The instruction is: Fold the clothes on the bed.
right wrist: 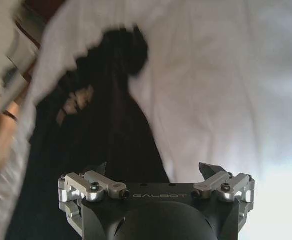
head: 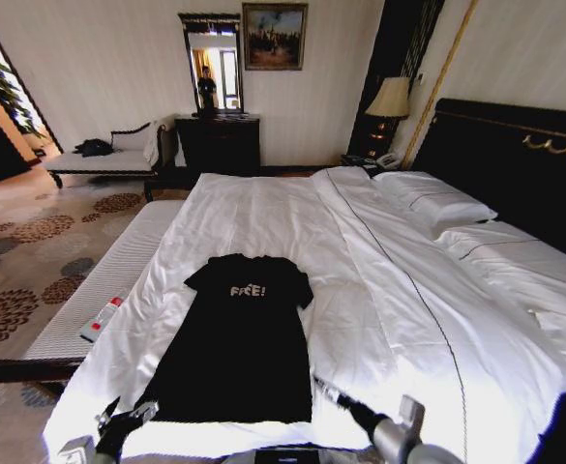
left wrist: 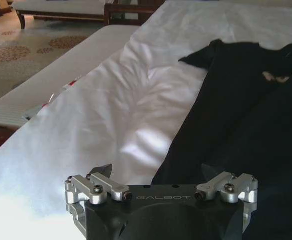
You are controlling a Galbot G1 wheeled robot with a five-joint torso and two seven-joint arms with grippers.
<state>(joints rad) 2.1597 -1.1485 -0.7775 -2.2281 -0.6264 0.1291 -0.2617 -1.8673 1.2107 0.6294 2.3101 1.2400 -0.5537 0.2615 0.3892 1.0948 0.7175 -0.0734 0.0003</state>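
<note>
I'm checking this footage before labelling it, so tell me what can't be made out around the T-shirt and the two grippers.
- T-shirt hem: head view, the left gripper partly covers its near-left corner.
- Chest lettering: right wrist view, blurred, unreadable.
- Right gripper: the right wrist view cuts the fingertips short, so contact with the fabric is unclear.
- Small object on the bench: too small to identify.

The left gripper [left wrist: 156, 172] has a black housing stamped "GALBOT", silver linkage brackets with dark screws at three and nine o'clock, and black pointed fingertips [left wrist: 104, 170]. The right gripper [right wrist: 153, 170] matches, on a silver-jointed arm.
</note>
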